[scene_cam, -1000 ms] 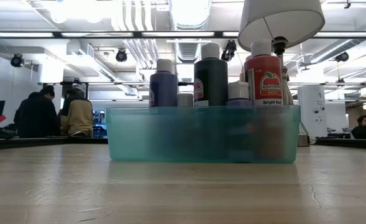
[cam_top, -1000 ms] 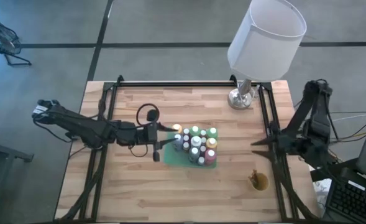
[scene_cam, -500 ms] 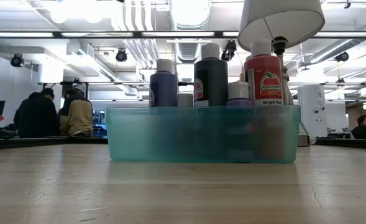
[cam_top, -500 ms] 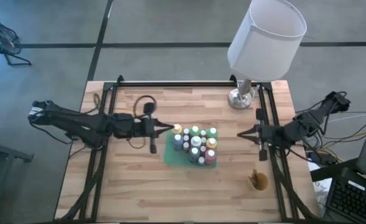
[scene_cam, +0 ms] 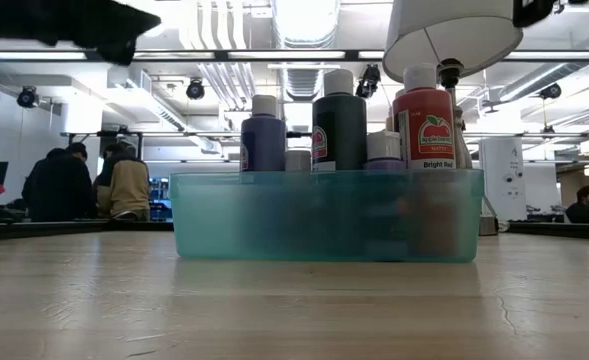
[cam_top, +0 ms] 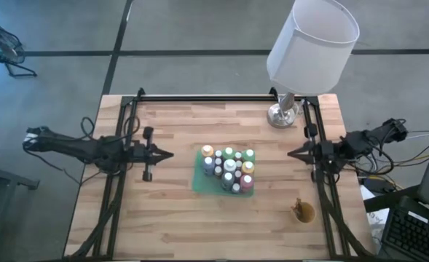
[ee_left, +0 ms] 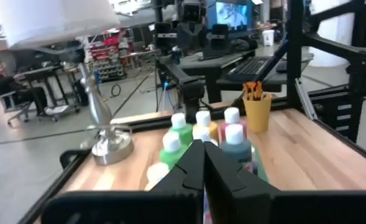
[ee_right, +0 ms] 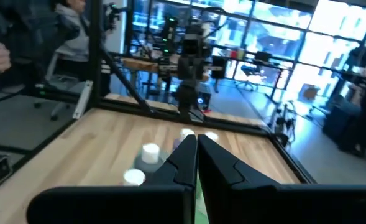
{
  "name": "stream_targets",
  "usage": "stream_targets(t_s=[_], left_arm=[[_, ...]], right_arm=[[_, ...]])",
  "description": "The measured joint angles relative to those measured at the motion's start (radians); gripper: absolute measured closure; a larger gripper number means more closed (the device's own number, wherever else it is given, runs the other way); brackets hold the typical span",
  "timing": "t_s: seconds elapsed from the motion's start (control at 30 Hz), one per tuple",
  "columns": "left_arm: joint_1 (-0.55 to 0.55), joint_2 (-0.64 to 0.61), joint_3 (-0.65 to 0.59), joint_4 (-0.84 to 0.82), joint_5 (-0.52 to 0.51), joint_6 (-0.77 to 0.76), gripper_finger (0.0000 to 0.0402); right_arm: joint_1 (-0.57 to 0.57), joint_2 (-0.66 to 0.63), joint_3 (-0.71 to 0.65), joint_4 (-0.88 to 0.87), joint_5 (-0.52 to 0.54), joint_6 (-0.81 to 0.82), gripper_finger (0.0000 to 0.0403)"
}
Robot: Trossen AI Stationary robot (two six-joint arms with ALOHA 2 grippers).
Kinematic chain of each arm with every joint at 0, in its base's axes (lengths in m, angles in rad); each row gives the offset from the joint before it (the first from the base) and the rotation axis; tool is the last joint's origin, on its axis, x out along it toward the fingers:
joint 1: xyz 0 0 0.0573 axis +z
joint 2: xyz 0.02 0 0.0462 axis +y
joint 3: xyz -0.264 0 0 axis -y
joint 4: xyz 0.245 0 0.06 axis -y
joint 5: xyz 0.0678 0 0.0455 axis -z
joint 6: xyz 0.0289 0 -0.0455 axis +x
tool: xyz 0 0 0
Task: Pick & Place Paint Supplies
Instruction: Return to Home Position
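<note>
Both arms are still moving at the sides of the wooden desk (cam_top: 163, 218), holding nothing. The left pincer (cam_top: 167, 154) is pinched shut and points at the small pale-capped paint bottles (cam_top: 229, 169), which stand packed in a translucent teal plastic tub (scene_cam: 214, 215) mid-desk. The right pincer (cam_top: 291, 153) is closed too, across from it. The thin brushes (ee_left: 252, 91) stand in a little yellow cup (ee_left: 258, 115), well apart from the tub on the right arm's side.

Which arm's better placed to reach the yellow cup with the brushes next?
Right, likely. The right hand is on the same side of the table as the cup; the left hand is beyond the tray of bottles, farther off.
</note>
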State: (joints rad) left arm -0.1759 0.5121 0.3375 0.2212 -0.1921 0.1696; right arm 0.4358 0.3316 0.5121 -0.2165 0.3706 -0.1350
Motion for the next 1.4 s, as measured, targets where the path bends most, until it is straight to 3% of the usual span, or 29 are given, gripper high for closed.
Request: stream_targets(t_s=[0.27,0.7,1.07,1.23,1.4], left_arm=[[0.006,-0.151,-0.148,0.004,-0.029,-0.027,0.04],[0.016,-0.288,-0.257,-0.058,-0.029,-0.045,0.04],[0.026,-0.354,-0.295,-0.169,-0.007,-0.065,0.04],[0.026,-0.358,-0.296,-0.203,-0.049,-0.067,0.0392],[0.026,-0.358,-0.296,-0.204,-0.059,-0.067,0.0384]], right_arm=[[-0.09,-0.118,-0.132,0.015,-0.011,0.044,0.0395],[-0.205,-0.269,-0.281,0.057,-0.102,0.03,0.0395],[-0.46,-0.284,-0.376,0.094,-0.389,0.096,0.0395],[-0.544,-0.285,-0.433,0.094,-0.45,0.085,0.0395],[-0.553,-0.28,-0.454,0.095,-0.447,0.047,0.0394]])
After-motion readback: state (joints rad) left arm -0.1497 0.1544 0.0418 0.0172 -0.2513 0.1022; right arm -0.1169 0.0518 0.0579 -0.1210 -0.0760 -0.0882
